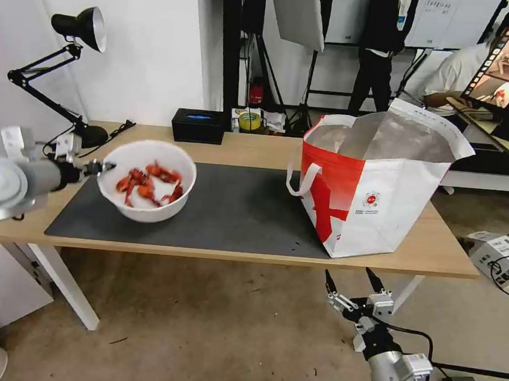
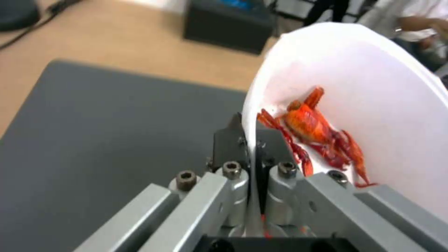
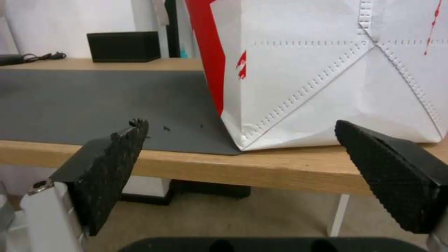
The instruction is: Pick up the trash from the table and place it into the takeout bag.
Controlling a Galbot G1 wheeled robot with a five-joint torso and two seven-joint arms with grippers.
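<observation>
White bowl [image 1: 147, 180] of crayfish shells [image 1: 149, 184] clamped by its rim in left tool [image 1: 100, 168], tipped, mouth turned up and away, above bench mat [image 1: 235, 212], takeout bag [image 1: 378, 188] well apart, right tool [image 1: 353, 283] spread wide below bench [image 1: 246, 149] edge, bowl's far rim cut off in wrist view

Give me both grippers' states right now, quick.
Left gripper: shut on the rim of the white bowl of crayfish shells.
Right gripper: open, holding nothing, below the table edge.

White wall [image 1: 154, 42], beige floor [image 1: 197, 327], black desk lamp [image 1: 73, 29].
</observation>
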